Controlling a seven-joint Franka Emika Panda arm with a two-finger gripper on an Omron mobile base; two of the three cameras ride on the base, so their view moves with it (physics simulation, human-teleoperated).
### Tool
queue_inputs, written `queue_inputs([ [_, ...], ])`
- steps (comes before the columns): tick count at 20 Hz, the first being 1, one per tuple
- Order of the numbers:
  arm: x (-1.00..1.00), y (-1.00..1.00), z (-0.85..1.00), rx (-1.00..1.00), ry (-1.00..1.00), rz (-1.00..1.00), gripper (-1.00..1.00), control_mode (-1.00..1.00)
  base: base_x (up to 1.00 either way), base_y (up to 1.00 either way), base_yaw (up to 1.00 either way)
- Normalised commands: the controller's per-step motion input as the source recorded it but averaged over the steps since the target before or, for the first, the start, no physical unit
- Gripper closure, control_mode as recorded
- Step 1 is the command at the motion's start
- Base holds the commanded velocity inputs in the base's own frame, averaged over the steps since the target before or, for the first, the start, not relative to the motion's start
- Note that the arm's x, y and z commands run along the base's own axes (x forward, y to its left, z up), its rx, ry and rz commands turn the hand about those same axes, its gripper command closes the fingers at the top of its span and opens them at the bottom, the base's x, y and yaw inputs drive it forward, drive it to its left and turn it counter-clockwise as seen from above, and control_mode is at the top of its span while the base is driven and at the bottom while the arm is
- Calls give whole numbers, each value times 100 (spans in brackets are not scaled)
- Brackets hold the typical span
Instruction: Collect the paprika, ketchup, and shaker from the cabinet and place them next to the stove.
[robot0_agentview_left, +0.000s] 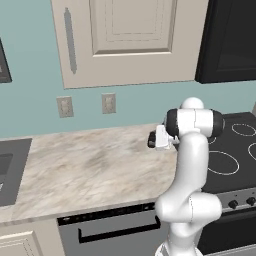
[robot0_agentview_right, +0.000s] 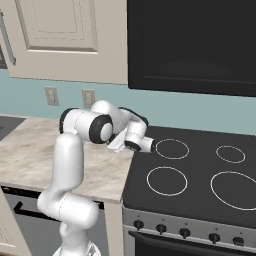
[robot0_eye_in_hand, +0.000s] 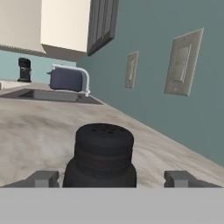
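From the left base view, the white arm bends over the marble counter (robot0_agentview_left: 90, 165), and its gripper (robot0_agentview_left: 152, 140) sits low near the counter's right end, close to the left edge of the stove (robot0_agentview_left: 235, 150), a flat black glass cooktop with thin white ring marks; parts of four rings can be counted here. Above hangs one beige cabinet (robot0_agentview_left: 130, 40), its panelled door closed, with one long bar handle (robot0_agentview_left: 70, 40), and two wall outlets (robot0_agentview_left: 108, 103) sit on the teal wall below it. From the right base view, the gripper (robot0_agentview_right: 145, 146) hangs at the stove's (robot0_agentview_right: 200, 200) left edge, where four white rings and five knobs show. In the hand view, one shaker (robot0_eye_in_hand: 103, 153), a stubby black cylinder with ribbed sides and a dotted, slightly narrower rounded top, stands upright on the counter (robot0_eye_in_hand: 35, 131), between the two fingertips (robot0_eye_in_hand: 43, 178), which stand apart from its sides, released. Farther along the counter are a sink, one toaster (robot0_eye_in_hand: 65, 78), and one small dark appliance (robot0_eye_in_hand: 24, 70).
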Motion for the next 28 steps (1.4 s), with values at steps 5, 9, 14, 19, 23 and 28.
queue_inputs([
  [5,0,0,0,-2,0,0,-100,-100,0,0,0],
  [9,-1,0,2,-1,0,0,-100,-100,0,0,0],
  [14,-5,-3,15,-2,0,-1,-100,-100,0,0,0],
  [19,-15,-2,28,-5,-1,-3,-100,-100,0,0,0],
  [23,-31,-3,30,-5,-3,-3,-100,-100,0,0,0],
  [28,-47,-2,37,-3,-6,-3,-100,-100,0,0,0],
])
